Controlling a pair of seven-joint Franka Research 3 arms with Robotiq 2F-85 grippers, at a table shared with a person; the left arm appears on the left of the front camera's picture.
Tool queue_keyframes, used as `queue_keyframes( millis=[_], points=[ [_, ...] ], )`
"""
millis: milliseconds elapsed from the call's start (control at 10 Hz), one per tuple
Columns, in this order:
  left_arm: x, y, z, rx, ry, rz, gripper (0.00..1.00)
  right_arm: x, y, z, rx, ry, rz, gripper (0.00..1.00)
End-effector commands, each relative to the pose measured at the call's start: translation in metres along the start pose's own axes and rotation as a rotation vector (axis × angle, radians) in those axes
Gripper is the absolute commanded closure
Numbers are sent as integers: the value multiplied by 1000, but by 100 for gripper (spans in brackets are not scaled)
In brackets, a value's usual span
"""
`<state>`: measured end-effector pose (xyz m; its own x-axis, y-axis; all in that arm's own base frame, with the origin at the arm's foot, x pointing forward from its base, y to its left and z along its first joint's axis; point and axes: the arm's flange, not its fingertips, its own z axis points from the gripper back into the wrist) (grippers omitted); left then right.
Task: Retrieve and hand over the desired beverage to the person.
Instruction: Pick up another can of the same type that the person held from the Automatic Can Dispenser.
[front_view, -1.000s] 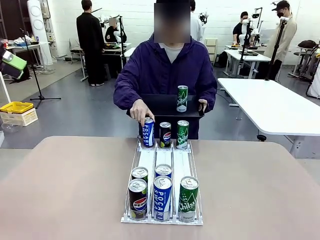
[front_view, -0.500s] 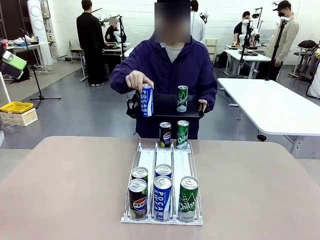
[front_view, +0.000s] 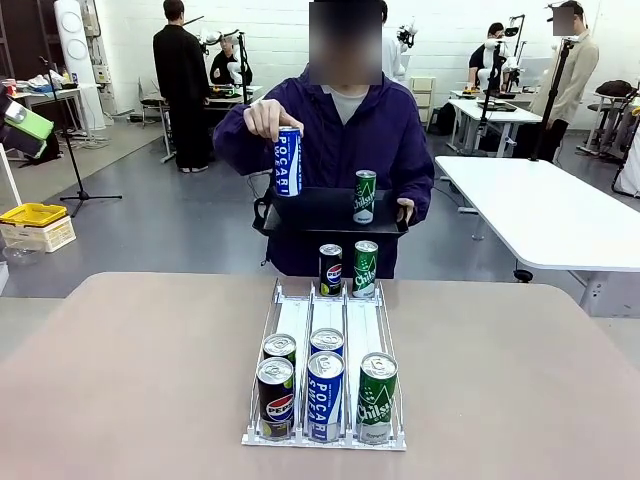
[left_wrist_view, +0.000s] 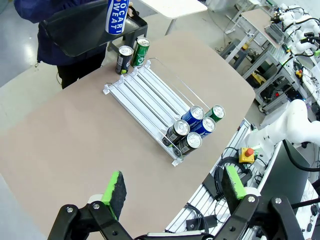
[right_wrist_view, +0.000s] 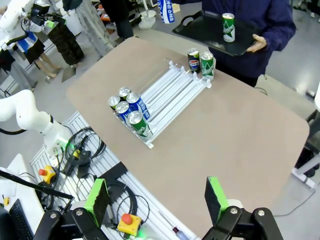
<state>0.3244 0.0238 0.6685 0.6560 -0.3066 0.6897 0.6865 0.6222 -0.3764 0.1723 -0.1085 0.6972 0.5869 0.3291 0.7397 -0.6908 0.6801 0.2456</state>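
The person (front_view: 340, 130) in a navy-purple jacket holds a blue Pocari can (front_view: 288, 162) up in one hand, above a black tray (front_view: 322, 211) held in the other. A green Chilsung can (front_view: 365, 196) stands on that tray. On the table a clear three-lane rack (front_view: 325, 325) carries a Pepsi can (front_view: 331, 270) and a green can (front_view: 366, 268) at its far end, and several cans (front_view: 325, 395) at the near end. My left gripper (left_wrist_view: 174, 187) hangs open high above the table, off the rack's (left_wrist_view: 145, 95) side. My right gripper (right_wrist_view: 157, 195) is also open, well above the table.
The tan table (front_view: 120, 380) has free room on both sides of the rack. A white table (front_view: 540, 210) stands at the back right. Other people and equipment stand far behind. A yellow bin (front_view: 33, 215) sits on the floor at left.
The person has lifted the blue Pocari can off the far end of the rack's left lane and raised it above the tray. Neither arm has visibly moved.
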Motion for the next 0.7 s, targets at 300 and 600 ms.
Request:
queue_keyframes(
  millis=[300,600],
  points=[
    [-1,1,0,-16,-10,-15,0,0,-1,2,17,-2,12,0],
    [-1,1,0,-16,-10,-15,0,0,-1,2,17,-2,12,0]
  ],
)
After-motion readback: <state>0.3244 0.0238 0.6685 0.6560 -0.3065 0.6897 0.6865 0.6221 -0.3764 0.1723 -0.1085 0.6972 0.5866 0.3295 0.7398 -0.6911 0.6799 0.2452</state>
